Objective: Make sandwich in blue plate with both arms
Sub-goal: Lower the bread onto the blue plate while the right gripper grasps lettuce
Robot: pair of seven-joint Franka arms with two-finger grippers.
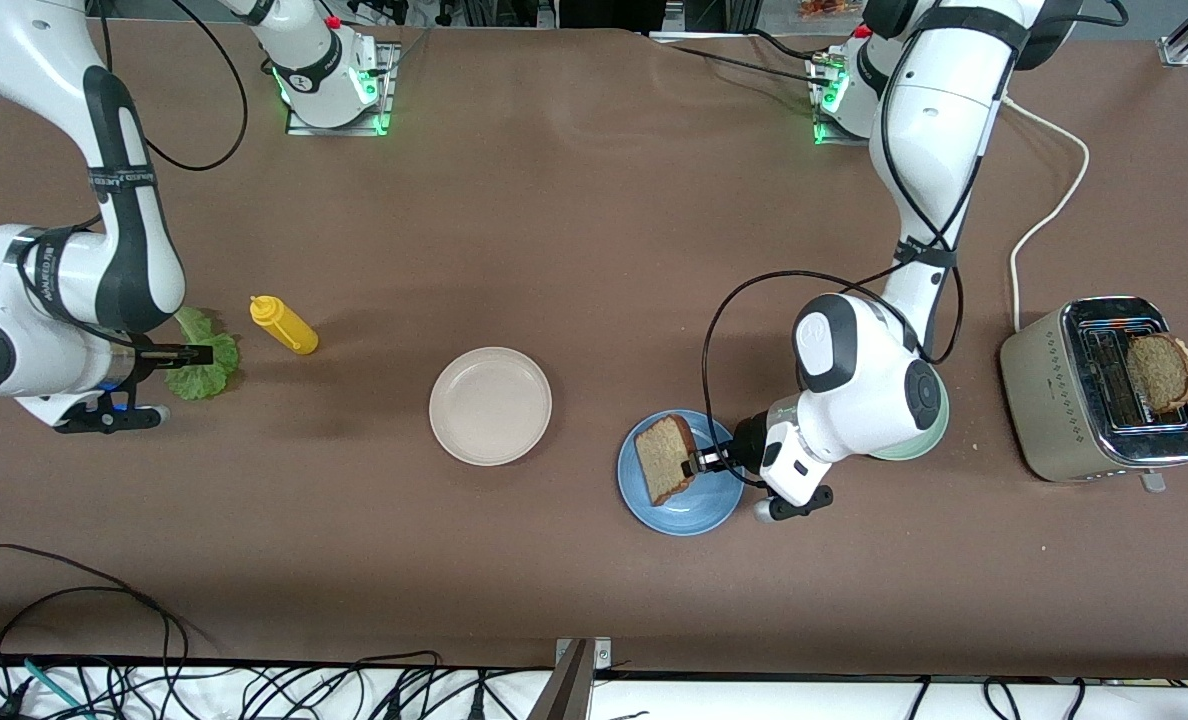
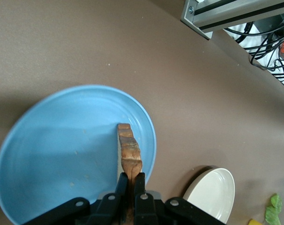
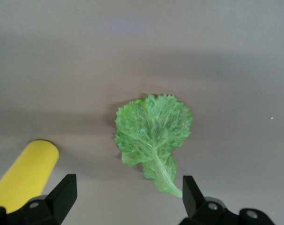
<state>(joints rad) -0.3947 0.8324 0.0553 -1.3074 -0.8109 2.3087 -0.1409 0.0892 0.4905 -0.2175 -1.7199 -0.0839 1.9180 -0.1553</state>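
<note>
My left gripper [image 1: 696, 462] is shut on the crust edge of a brown bread slice [image 1: 663, 457] and holds it over the blue plate [image 1: 689, 510]. In the left wrist view the slice [image 2: 129, 152] shows edge-on between the fingers [image 2: 122, 186], above the blue plate [image 2: 62, 154]. My right gripper [image 1: 189, 354] hangs open over a frilly green lettuce leaf [image 1: 200, 372] at the right arm's end of the table. The right wrist view shows the lettuce [image 3: 153, 136] flat on the table, between and ahead of the spread fingers [image 3: 64, 190]. A second bread slice [image 1: 1162, 371] sticks up from the toaster [image 1: 1064, 400].
A yellow squeeze bottle [image 1: 284, 325] lies beside the lettuce. A beige-pink plate [image 1: 490, 404] sits mid-table. A pale green plate [image 1: 932, 435] is mostly hidden under the left arm, beside the blue plate. The toaster's white cord [image 1: 1049, 200] runs toward the left arm's base.
</note>
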